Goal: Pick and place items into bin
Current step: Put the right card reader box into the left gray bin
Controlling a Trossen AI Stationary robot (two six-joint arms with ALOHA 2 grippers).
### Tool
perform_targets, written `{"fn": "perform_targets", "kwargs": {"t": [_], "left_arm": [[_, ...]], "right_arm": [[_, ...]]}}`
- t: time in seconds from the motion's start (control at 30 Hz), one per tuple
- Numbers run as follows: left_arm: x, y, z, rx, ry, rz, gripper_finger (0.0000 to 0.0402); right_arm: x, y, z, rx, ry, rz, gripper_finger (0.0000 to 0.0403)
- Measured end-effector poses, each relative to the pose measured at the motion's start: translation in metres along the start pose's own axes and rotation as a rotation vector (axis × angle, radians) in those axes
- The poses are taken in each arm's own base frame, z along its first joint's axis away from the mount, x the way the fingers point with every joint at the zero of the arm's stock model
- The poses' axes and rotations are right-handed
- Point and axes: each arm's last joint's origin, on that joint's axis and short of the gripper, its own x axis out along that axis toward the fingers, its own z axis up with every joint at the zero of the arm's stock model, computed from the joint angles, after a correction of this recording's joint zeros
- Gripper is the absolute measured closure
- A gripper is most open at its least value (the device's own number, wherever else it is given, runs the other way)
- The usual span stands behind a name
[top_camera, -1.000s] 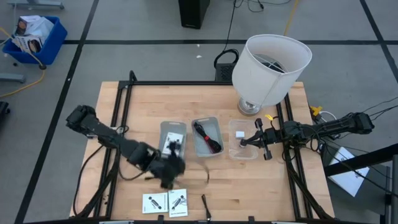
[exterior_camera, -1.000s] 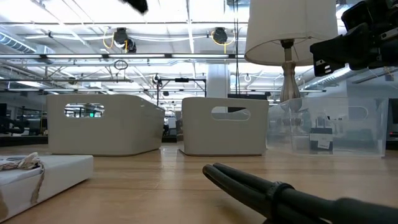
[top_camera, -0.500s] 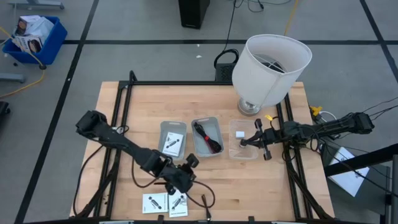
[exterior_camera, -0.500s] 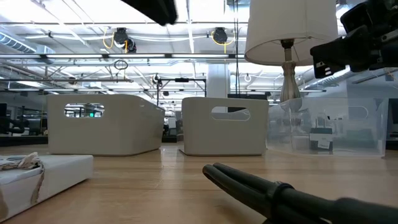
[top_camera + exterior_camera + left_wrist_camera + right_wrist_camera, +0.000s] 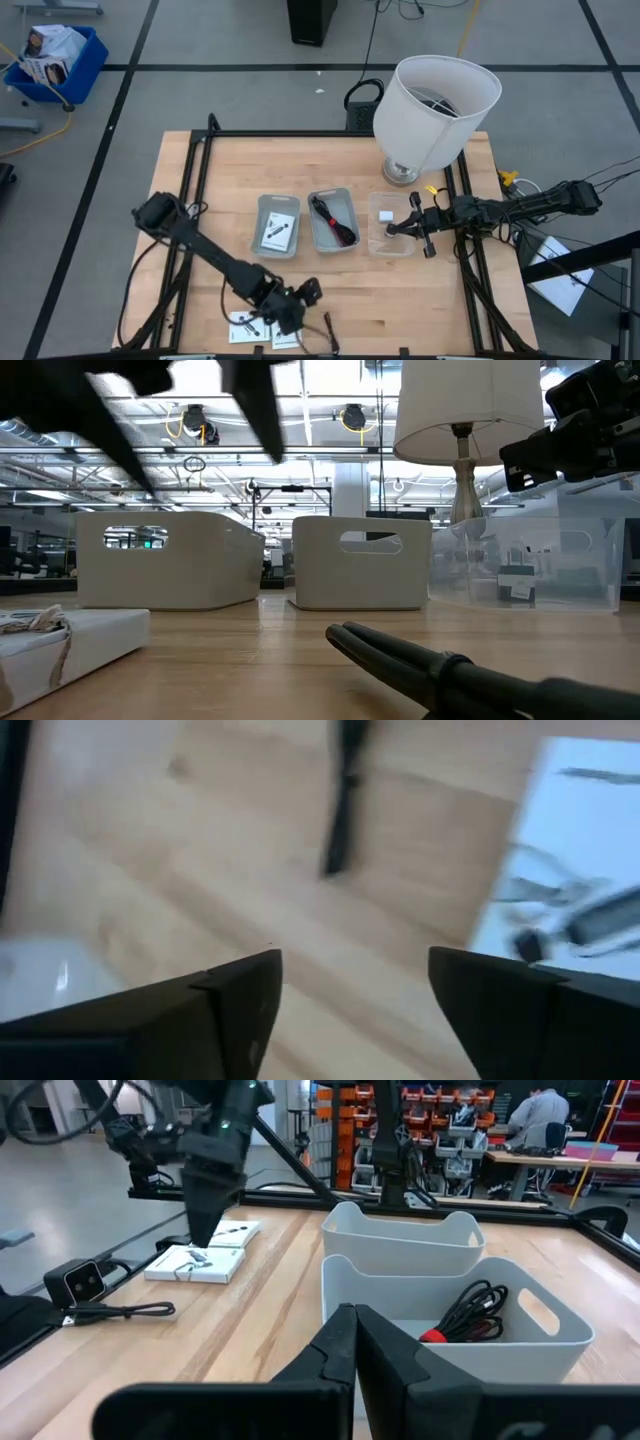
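Three bins are lined up across the middle of the surface (image 5: 180, 200). In the left bin (image 5: 278, 226) a white card (image 5: 279, 232) is seen lying flat. The middle bin (image 5: 333, 219) holds the black-and-red cable (image 5: 335, 221). The clear right bin (image 5: 390, 224) holds a tiny white block (image 5: 384, 214), and the right end effector (image 5: 393, 229) is held over it with its fingers clenched together, nothing between them. The left end effector (image 5: 283, 316) is lowered at the near edge of the surface over two more cards (image 5: 244, 327), its fingers spread and released, grasping nothing. A thin dark tied-up cable lies just beside those cards on the bare wood. A lamp (image 5: 436, 108) stands behind the clear bin.
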Motion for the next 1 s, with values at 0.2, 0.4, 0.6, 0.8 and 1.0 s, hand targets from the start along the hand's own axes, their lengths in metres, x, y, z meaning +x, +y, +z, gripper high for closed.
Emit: {"fn": "perform_targets", "kwargs": {"t": [0.2,0.4,0.6,0.8,1.0], "left_arm": [[-0.004,-0.010,0.020,-0.025,-0.069,-0.023,0.0131],[0.004,-0.018,0.024,-0.012,-0.087,-0.059,0.0131],[0.034,-0.029,0.017,0.132,-0.042,-0.145,0.0131],[0.041,-0.018,0.019,0.202,-0.020,-0.156,0.0131],[0.045,-0.009,0.001,0.048,0.059,-0.170,0.0131]], "right_arm": [[0.000,0.000,0.000,0.000,0.004,-0.017,0.0401],[0.000,-0.002,-0.001,-0.002,0.006,-0.056,0.0401],[0.000,-0.002,0.000,0.001,-0.004,-0.055,0.0401],[0.000,-0.001,0.001,0.007,-0.009,-0.050,0.0401],[0.000,-0.001,0.001,0.004,-0.009,-0.049,0.0401]]}}
